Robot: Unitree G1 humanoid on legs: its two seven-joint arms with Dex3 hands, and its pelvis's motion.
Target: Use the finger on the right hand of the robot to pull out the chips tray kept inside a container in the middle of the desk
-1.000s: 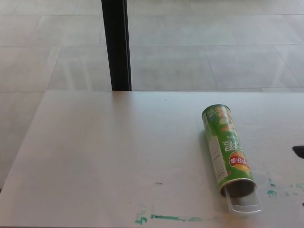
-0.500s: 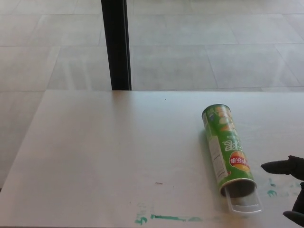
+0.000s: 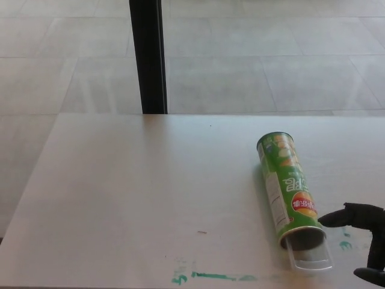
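Cardboard cylinder of a green chips container lies right of centre on the smooth desk, clear tray protruding near the front edge, right hand spread, empty beside it.

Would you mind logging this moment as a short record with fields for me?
surface: pale desk with green marks near the front edge
can: green chips can lying on its side, open end toward the robot
tray: clear tray sticking partly out of the open end
right robot hand: at the right edge, one finger pointing at the can's open end, apart from the tray
left robot hand: not in view
background: tiled floor and a black post beyond the desk
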